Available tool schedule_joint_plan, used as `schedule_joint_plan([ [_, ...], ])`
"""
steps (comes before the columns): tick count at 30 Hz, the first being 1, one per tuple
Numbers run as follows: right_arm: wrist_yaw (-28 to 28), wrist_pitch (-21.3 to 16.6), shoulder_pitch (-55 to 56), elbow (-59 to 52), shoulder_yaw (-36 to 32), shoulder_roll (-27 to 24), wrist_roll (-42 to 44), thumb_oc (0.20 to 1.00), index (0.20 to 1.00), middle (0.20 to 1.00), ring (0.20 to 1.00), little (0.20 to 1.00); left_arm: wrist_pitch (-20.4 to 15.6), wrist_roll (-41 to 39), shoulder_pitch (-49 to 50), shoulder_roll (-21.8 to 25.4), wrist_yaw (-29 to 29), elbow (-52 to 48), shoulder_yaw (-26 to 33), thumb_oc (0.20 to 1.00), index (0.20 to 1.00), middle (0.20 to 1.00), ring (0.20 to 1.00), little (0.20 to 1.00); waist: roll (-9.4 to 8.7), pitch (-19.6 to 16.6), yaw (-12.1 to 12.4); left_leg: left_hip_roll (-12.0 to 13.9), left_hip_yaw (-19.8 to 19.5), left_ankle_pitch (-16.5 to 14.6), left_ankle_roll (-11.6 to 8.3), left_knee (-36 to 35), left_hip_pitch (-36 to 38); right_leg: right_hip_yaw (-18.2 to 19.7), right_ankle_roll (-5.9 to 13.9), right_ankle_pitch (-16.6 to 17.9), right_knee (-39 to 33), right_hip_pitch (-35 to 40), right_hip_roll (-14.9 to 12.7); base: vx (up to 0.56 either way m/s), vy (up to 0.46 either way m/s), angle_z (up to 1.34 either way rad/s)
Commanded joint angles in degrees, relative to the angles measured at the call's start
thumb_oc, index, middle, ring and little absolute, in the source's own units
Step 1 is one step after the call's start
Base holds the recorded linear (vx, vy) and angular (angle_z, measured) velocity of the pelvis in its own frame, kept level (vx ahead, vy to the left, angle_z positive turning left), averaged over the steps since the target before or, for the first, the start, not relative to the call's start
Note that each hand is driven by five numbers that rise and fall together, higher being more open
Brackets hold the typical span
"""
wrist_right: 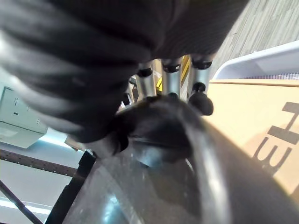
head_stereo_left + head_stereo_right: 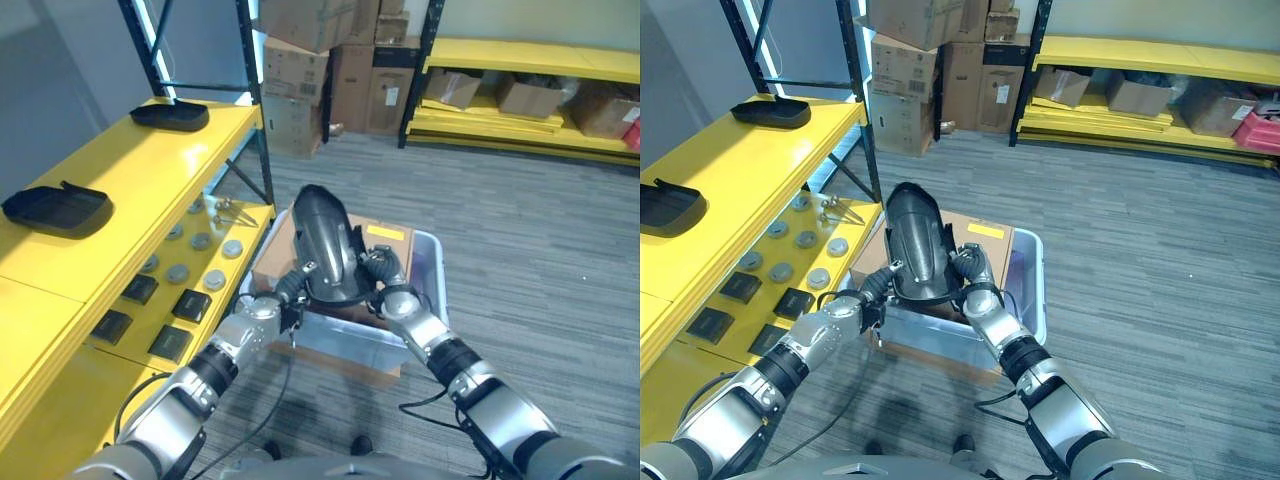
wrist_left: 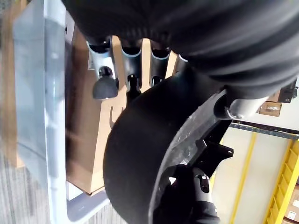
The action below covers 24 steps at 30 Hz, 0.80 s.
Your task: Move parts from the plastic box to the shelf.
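Two hands, left hand (image 2: 290,287) and right hand (image 2: 385,275), curl fingers around a curved glossy black plastic part (image 2: 327,243) above the grey plastic box (image 2: 430,275) holding a brown cardboard carton (image 2: 385,235), beside the yellow shelf (image 2: 150,170) bearing two black trays (image 2: 57,208).

We stand on grey striped carpet (image 2: 540,250). At 12 o'clock brown cardboard boxes (image 2: 330,70) are stacked against the wall; at 2 o'clock runs a low yellow rack (image 2: 520,60) holding more boxes. At 10 o'clock black uprights (image 2: 250,110) rise.
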Motion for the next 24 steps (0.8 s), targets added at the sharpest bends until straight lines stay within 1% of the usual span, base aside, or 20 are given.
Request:
schedule_joint_plan([
  [1,-1.37,-0.97,-3.47,1.62,-1.19,-0.1,4.5,1.0,1.0,1.0,1.0,1.0,-11.4,7.86,-6.18,-2.54,2.02,-2.31,2.19,0.2,0.2,0.2,0.2,0.2,-0.59,-1.49,2.3,3.42,-2.78,-2.27,-3.34,2.63,-1.4,-1.94,6.55,-4.03,2.18,1.98,-6.06,0.0,0.0,0.0],
  [6,-2.46,0.61,-4.1,0.86,-2.32,-0.21,5.83,1.0,1.0,1.0,1.0,1.0,-13.14,10.9,-6.3,-1.27,4.2,-2.17,3.11,0.2,0.2,0.2,0.2,0.2,-0.63,-1.33,2.38,3.34,-3.0,-2.24,-3.35,2.63,-1.25,-1.83,6.45,-4.13,2.29,2.09,-5.98,0.0,0.0,0.0],
  [9,-3.9,1.77,-3.48,-1.41,-3.76,-0.56,6.23,1.0,1.0,1.0,1.0,1.0,-14.36,14.11,-5.82,0.12,7.73,-3.73,4.14,0.2,0.2,0.2,0.2,0.2,-0.55,-1.07,2.29,3.29,-3.09,-2.23,-3.34,2.68,-1.22,-1.68,6.38,-4.16,2.33,2.14,-5.97,0.0,0.0,0.0],
  [14,-4.65,3.03,0.12,-5.62,-6.85,-2.28,6.3,1.0,1.0,1.0,1.0,1.0,-15.67,15.3,-3.5,2.7,10.28,-5.42,7.06,0.2,0.2,0.2,0.2,0.2,-0.59,-0.76,1.83,3.29,-2.87,-2.19,-3.31,2.73,-1.3,-1.39,6.32,-4.27,2.43,1.95,-5.93,0.0,0.0,0.0],
  [16,-5.0,3.67,2.9,-7.37,-8.47,-3.43,5.18,1.0,1.0,1.0,1.0,1.0,-16.58,16.39,-1.83,4.01,11.26,-6.22,8.81,0.2,0.2,0.2,0.2,0.2,-0.64,-0.69,1.55,3.2,-2.76,-2.19,-3.23,2.64,-1.39,-1.22,6.31,-4.31,2.45,1.74,-5.91,0.0,0.0,0.0],
  [17,-4.89,3.77,5.9,-8.17,-10.06,-4.39,5.04,1.0,1.0,1.0,1.0,1.0,-17.51,17.22,-0.19,5.37,12.06,-7.02,10.49,0.2,0.2,0.2,0.2,0.2,-0.67,-0.6,1.23,3.18,-2.57,-2.13,-3.12,2.52,-1.49,-1.05,6.3,-4.31,2.48,1.48,-5.88,-0.04,0.022,-0.01],
  [19,-4.99,3.37,10.44,-8.55,-12.27,-5.38,4.32,1.0,1.0,1.0,1.0,1.0,-19.02,19.54,2.31,7.38,12.51,-8.06,12.91,0.2,0.2,0.2,0.2,0.2,-0.75,-0.44,0.87,3.15,-2.26,-2.07,-3.05,2.42,-1.66,-0.85,6.31,-4.34,2.45,1.2,-5.86,-0.04,0.018,-0.02],
  [21,-4.83,3.81,12.16,-8.44,-13.04,-5.73,3.55,1.0,1.0,1.0,1.0,1.0,-19.51,20.25,3.35,8.11,12.93,-8.42,13.64,0.2,0.2,0.2,0.2,0.2,-0.78,-0.39,0.75,3.14,-2.15,-2.06,-3.02,2.4,-1.74,-0.79,6.32,-4.35,2.48,1.06,-5.85,-0.02,0.011,-0.06],
  [22,-4.09,3.56,16.42,-8.05,-14.49,-6.21,3.13,1.0,1.0,1.0,1.0,1.0,-20.98,21.25,5.99,9.47,13.52,-9.18,15.24,0.2,0.2,0.2,0.2,0.2,-0.76,-0.18,0.45,3.17,-1.91,-1.95,-2.87,2.2,-1.75,-0.7,6.33,-4.31,2.55,0.83,-5.87,-0.04,0.038,-0.07],
  [23,-2.99,3.57,22.36,-4.56,-17.5,-6.13,5.31,1.0,1.0,1.0,1.0,1.0,-23.36,21.28,10.76,11.11,14.15,-10.08,18.6,0.2,0.2,0.2,0.2,0.2,-0.82,0.1,0.02,3.11,-1.57,-1.91,-2.71,2.02,-1.87,-0.44,6.29,-4.32,2.76,0.43,-5.93,-0.05,0.049,-0.06],
  [24,-1.97,3.65,24.26,-2.25,-18.74,-5.87,5.29,1.0,1.0,1.0,1.0,1.0,-24.42,21.23,12.65,11.69,13.88,-10.5,20.14,0.2,0.2,0.2,0.2,0.2,-0.87,0.23,-0.06,3.07,-1.49,-1.93,-2.62,2.02,-2.02,-0.4,6.28,-4.35,2.9,0.25,-5.99,-0.04,0.042,-0.09],
])
